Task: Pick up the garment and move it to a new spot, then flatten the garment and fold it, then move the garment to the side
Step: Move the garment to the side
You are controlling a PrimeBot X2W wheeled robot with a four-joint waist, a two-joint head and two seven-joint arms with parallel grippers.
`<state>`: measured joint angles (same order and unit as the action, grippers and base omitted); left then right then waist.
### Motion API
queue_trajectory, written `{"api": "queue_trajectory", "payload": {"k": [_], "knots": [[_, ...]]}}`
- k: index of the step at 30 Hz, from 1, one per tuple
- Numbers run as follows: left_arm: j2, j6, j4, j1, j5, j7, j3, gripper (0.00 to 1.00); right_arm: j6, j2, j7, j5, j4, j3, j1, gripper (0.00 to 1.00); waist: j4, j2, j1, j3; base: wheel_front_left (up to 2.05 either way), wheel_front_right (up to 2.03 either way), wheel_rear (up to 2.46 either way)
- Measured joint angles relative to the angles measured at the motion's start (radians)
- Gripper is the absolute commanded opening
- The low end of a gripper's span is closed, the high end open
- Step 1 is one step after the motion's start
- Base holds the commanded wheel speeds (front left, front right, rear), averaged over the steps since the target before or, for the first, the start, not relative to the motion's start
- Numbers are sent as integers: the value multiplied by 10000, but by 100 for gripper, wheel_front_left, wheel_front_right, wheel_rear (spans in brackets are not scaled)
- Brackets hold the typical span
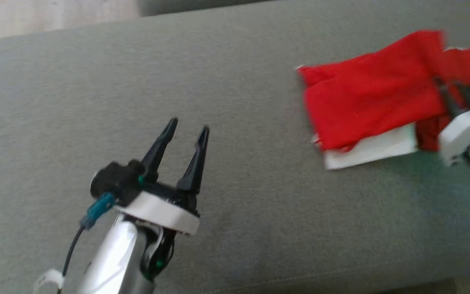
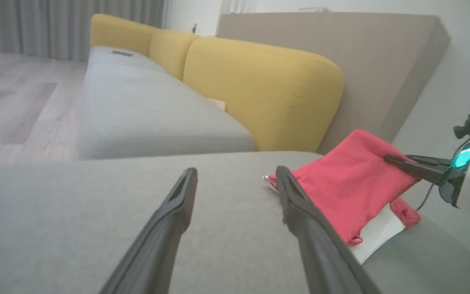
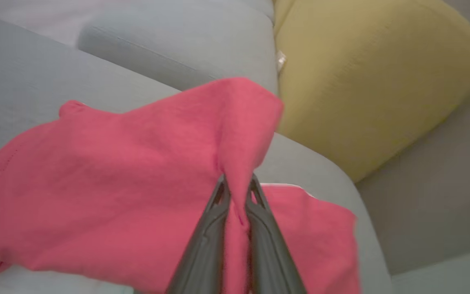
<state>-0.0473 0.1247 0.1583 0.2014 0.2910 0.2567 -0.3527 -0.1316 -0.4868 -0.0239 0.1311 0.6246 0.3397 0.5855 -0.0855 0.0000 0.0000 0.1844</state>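
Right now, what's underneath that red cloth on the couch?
A white layer sticks out below the red garment, lying on the grey cushion. How far it runs underneath is covered.
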Motion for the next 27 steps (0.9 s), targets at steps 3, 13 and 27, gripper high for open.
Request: {"api": "queue_trajectory", "payload": {"k": [3, 13, 27], "knots": [[4, 0, -111, 500, -96, 0, -257, 100, 0, -600, 134, 6, -15, -328, 256, 0, -347, 0, 0, 334, 0, 0, 0], [13, 0, -192, 1453, -345, 0, -729, 100, 0, -1363, 111, -351, 1020, -1601, 1055, 0, -912, 0, 1, 1651, 0, 0, 0], [-38, 0, -224, 1941, -343, 0, -951, 100, 0, -1394, -499, -1448, 2102, -3586, 1459, 100, -644, 0, 1, 2563, 0, 0, 0]]}}
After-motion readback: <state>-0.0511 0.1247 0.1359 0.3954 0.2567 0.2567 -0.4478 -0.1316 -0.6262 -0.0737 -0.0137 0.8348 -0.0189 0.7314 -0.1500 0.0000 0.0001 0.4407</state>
